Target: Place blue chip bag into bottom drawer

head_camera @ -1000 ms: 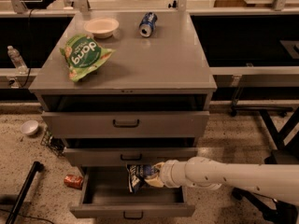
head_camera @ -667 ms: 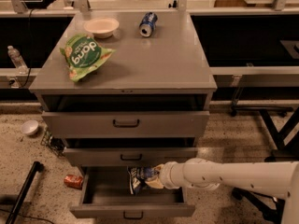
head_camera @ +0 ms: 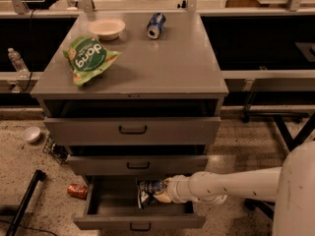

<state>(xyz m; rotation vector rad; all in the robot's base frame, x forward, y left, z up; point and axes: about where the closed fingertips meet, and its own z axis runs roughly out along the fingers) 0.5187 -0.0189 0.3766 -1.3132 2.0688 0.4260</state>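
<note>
Placing step. Gripper [head_camera: 164, 191] reaches from the right into the open bottom drawer [head_camera: 140, 223], jaws clamped on the blue chip bag [head_camera: 149, 191], held low inside. Next, likely: part jaws, draw arm back right.

On the grey tabletop [head_camera: 167, 68] you have a green chip bag [head_camera: 88, 58] lying flat near the left edge. A pale bowl [head_camera: 107, 27] sits behind it, and a blue soda can [head_camera: 156, 25] lies on its side near the bowl. Below, the top drawer [head_camera: 133, 130] and middle drawer [head_camera: 133, 165] each stand slightly pulled out. On the speckled floor left of the cabinet you see a small white bowl [head_camera: 31, 133], a red can [head_camera: 77, 191] and a black pole [head_camera: 22, 203]. A water bottle [head_camera: 17, 63] stands on the far-left ledge. The pincer [head_camera: 165, 191] is low at the cabinet's front.
</note>
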